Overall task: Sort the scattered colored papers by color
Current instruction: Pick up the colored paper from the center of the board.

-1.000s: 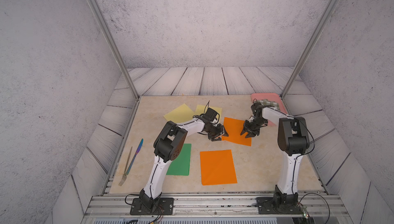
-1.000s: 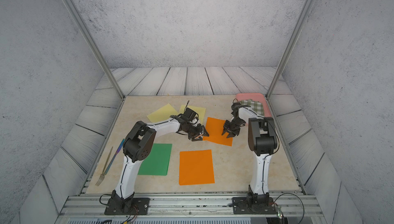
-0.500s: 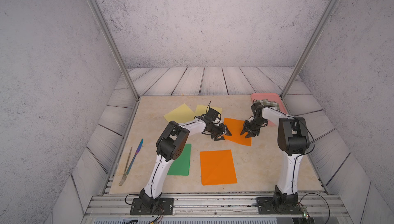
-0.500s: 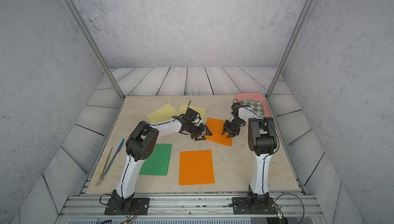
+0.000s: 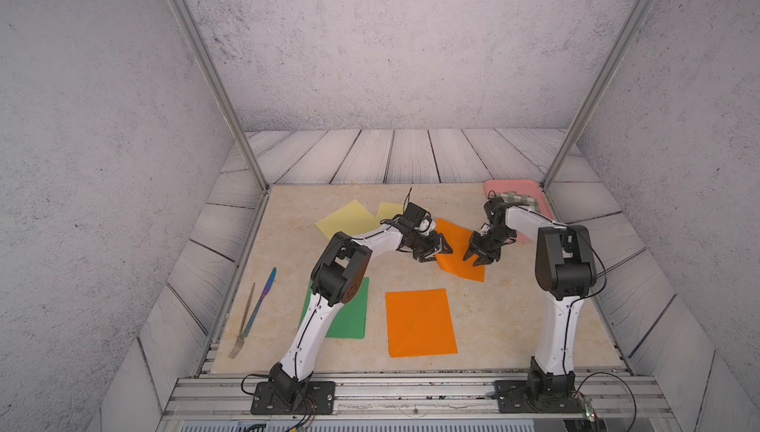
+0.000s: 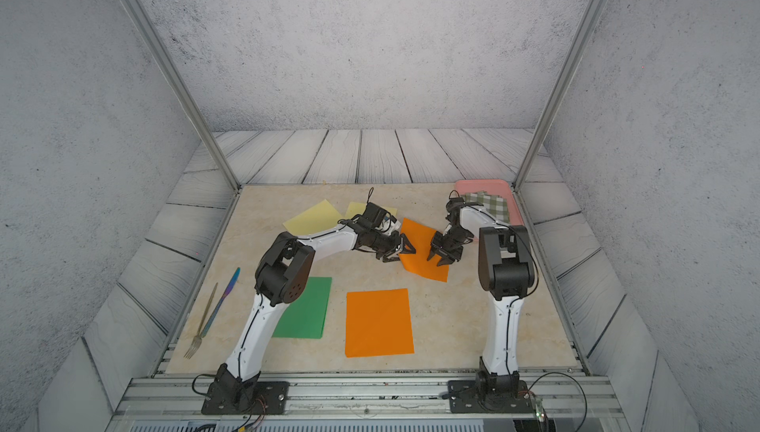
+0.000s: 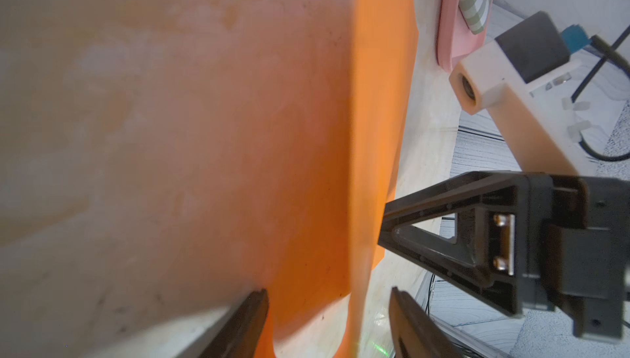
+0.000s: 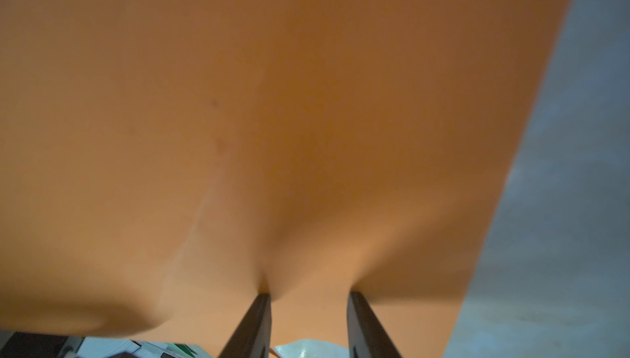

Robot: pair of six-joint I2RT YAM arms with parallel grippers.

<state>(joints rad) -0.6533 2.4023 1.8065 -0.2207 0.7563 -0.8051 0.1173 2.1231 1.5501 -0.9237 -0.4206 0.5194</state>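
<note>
An orange paper (image 5: 457,253) lies tilted at mid-table, between my two grippers. My left gripper (image 5: 439,251) is open at that sheet's left edge; in the left wrist view the lifted orange edge (image 7: 341,203) runs between its fingers (image 7: 249,318). My right gripper (image 5: 477,256) stands on the same sheet, jaws apart, and the orange sheet (image 8: 306,134) puckers where its fingertips (image 8: 259,308) press on it. A second orange paper (image 5: 420,322) lies flat near the front. A green paper (image 5: 349,314) is partly under the left arm. Two pale yellow papers (image 5: 345,218) (image 5: 387,209) lie at the back.
A pink tray (image 5: 514,186) holding a green-and-white checked cloth (image 5: 519,199) sits at the back right, close behind the right arm. A fork (image 5: 243,323) and a knife (image 5: 261,300) lie along the table's left edge. Metal posts stand at the back corners.
My left gripper has slid to the right, up to the tilted orange paper's left edge. The right gripper has stayed on that sheet.
</note>
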